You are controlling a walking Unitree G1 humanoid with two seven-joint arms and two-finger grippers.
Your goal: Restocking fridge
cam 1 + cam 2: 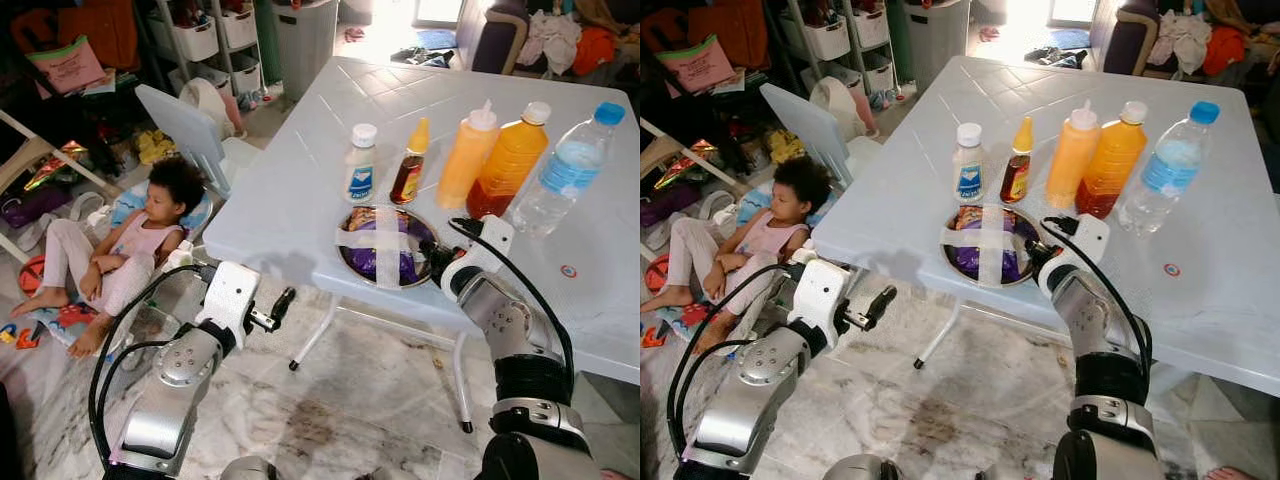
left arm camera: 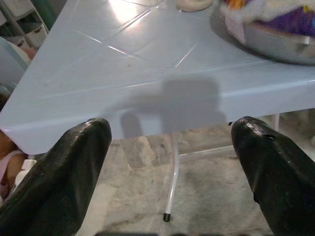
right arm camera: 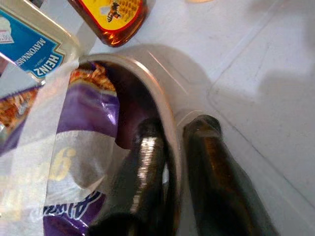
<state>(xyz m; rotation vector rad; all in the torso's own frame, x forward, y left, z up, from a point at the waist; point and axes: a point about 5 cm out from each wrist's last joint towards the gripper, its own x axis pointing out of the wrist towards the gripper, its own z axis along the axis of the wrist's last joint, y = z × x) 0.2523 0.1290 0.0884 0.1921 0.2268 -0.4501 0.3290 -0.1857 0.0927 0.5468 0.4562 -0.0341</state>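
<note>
A round metal bowl (image 1: pixel 385 246), holding a purple snack packet and crossed with two strips of pale tape, sits near the front edge of the pale blue plastic desk (image 1: pixel 290 190). My right tool (image 3: pixel 170 162) pinches the bowl's rim on its right side, one black finger inside the wall and the other outside on the desk top. From the head camera I see that right tool (image 1: pixel 437 262) at the bowl's edge, the silver forearm rising from below.

Just behind the bowl stands a row of containers: a white mayonnaise bottle with a blue label (image 1: pixel 360 163), a small amber honey bottle with a yellow cap (image 1: pixel 409 164), an orange squeeze bottle with a white nozzle (image 1: pixel 466 155), a bottle of orange juice with a white cap (image 1: pixel 510 160) and a clear water bottle with a blue cap (image 1: pixel 565 168).

My left tool (image 1: pixel 277 308) hangs in front of the desk's near left corner, over the marbled floor (image 1: pixel 370 400), its two fingers (image 2: pixel 64 172) spread wide and holding nothing.

A child (image 1: pixel 125 250) lies on the floor to the left among toys, and a white chair (image 1: pixel 195 130) stands beside the desk.
</note>
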